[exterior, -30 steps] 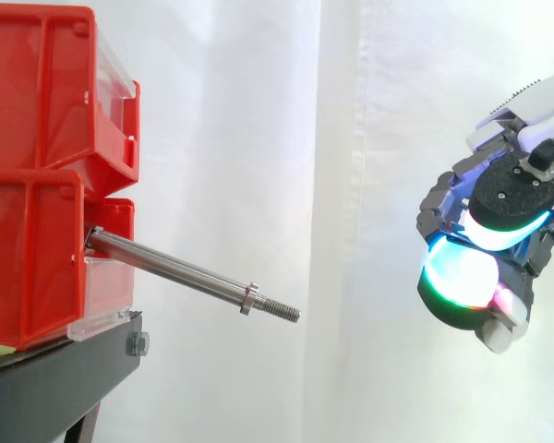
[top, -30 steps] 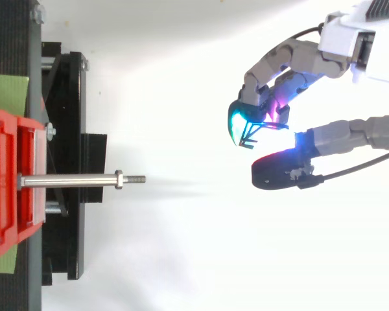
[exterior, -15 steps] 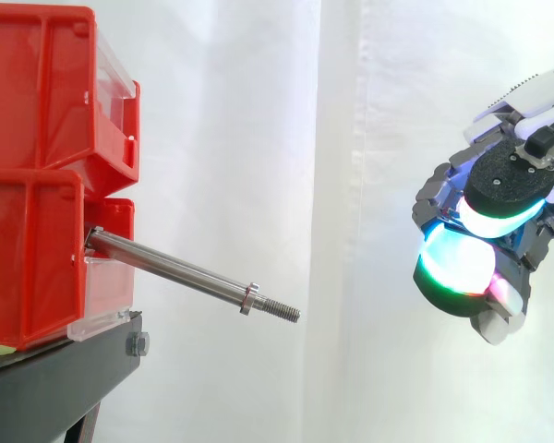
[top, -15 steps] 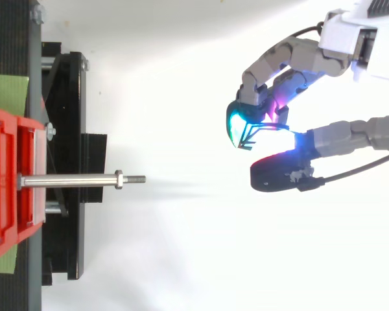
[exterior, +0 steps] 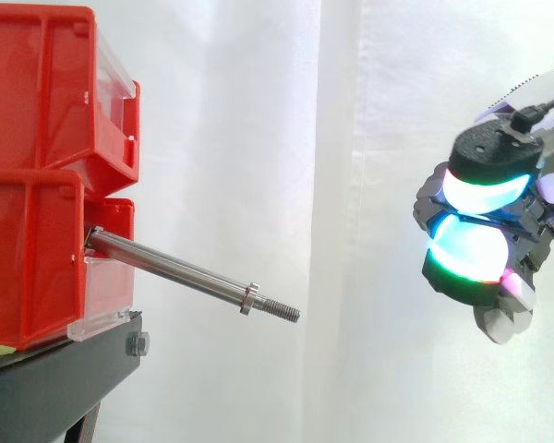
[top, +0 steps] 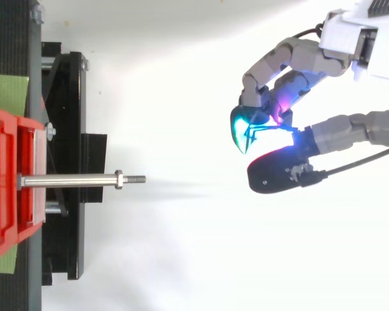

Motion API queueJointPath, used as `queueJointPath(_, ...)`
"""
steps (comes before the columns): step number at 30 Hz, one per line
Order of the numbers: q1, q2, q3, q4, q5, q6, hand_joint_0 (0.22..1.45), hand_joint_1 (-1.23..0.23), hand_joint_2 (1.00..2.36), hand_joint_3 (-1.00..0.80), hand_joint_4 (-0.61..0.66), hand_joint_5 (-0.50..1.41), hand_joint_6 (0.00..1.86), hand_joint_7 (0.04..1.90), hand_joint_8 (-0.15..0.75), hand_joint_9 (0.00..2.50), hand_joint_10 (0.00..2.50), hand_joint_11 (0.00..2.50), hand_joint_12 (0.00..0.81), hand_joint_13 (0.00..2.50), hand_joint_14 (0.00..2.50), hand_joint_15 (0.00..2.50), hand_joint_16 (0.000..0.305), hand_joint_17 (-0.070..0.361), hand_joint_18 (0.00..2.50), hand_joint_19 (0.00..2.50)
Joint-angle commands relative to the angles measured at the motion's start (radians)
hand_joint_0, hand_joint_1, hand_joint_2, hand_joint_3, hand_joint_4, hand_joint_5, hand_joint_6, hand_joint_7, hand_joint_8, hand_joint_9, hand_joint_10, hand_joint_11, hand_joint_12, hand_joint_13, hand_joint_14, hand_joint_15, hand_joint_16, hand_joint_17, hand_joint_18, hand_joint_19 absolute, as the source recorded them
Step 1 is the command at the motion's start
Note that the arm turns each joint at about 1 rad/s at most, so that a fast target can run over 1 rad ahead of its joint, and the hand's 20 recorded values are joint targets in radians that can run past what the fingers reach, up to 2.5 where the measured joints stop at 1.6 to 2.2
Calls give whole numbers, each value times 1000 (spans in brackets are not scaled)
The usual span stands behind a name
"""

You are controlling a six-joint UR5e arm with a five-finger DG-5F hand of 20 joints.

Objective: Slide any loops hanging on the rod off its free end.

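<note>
The steel rod (exterior: 175,268) sticks out of the lower red bin (exterior: 28,258) and slopes down to the right. It ends in a nut (exterior: 249,297) and a threaded tip (top: 137,179), and nothing hangs on it. My hand (exterior: 480,263) hovers far to the right of the tip and slightly above it. Its fingers (top: 279,61) are curled, with the glowing pads close together. From above, a thin dark loop (top: 249,135) shows pinched between the cyan pad and the thumb (top: 279,176).
Two red bins are stacked on a black stand (exterior: 55,388) at the left, and the upper bin (exterior: 46,88) overhangs the rod's root. A white curtain hangs behind. Open space lies between the rod tip and the hand.
The thumb has closed toward the finger pads, narrowing the gap. The hand has tilted slightly and stays well right of the rod. The rod has not moved.
</note>
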Motion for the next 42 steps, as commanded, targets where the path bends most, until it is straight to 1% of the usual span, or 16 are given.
queueJointPath(1,0,0,0,0,0,6,594,-451,1010,-390,41,-129,945,936,276,947,26,817,349,802,21,533,46,103,683,501)
queueJointPath(2,0,0,0,0,0,7,589,-481,1014,-310,51,-133,945,925,280,938,26,818,348,803,20,537,46,104,683,502)
queueJointPath(3,0,0,0,0,0,7,584,-485,1015,-278,49,-134,946,921,281,933,26,823,350,801,21,539,46,104,683,501)
queueJointPath(4,0,0,0,0,0,7,581,-528,1018,-215,60,-140,948,900,282,916,24,830,351,799,20,534,47,105,685,501)
queueJointPath(5,0,0,0,0,0,10,585,-584,1016,-165,72,-144,953,858,300,916,25,828,372,814,19,523,51,114,719,471)
queueJointPath(6,0,0,0,0,0,12,599,-668,1017,-123,61,-154,960,833,301,894,25,829,374,811,20,516,51,115,723,462)
queueJointPath(7,0,0,5,0,0,16,615,-713,1018,-112,6,-166,969,827,290,866,25,837,363,802,20,522,50,112,713,461)
queueJointPath(11,0,1,18,-14,0,18,649,-750,1018,-186,-20,-183,976,794,270,840,26,851,344,784,20,521,47,105,692,465)
queueJointPath(16,0,0,18,-22,0,18,696,-788,1009,-382,-34,-180,974,778,260,850,25,853,339,794,21,512,45,102,719,441)
queueJointPath(20,0,0,18,-22,0,19,691,-770,1003,-465,-18,-177,971,793,262,876,26,847,338,802,21,512,44,100,729,432)
queueJointPath(24,0,0,18,-25,0,29,677,-748,1002,-476,1,-170,967,816,263,883,26,844,337,812,21,509,44,100,736,438)
queueJointPath(30,0,0,18,-66,0,59,647,-680,1000,-486,36,-160,965,829,269,925,25,847,341,824,22,510,45,100,745,457)
queueJointPath(33,2,0,18,-80,0,62,625,-643,1001,-483,64,-154,962,827,272,936,26,842,340,829,21,521,45,101,745,475)
queueJointPath(36,2,0,18,-84,0,64,609,-625,1004,-455,58,-149,956,855,276,962,26,845,346,828,22,525,46,103,736,486)
queueJointPath(38,2,0,18,-84,0,67,598,-576,1008,-398,66,-152,950,865,283,958,24,848,353,812,20,533,47,106,708,505)
queueJointPath(42,2,0,18,-84,0,88,584,-526,1011,-349,55,-153,946,880,281,941,27,829,359,794,20,542,49,110,681,528)
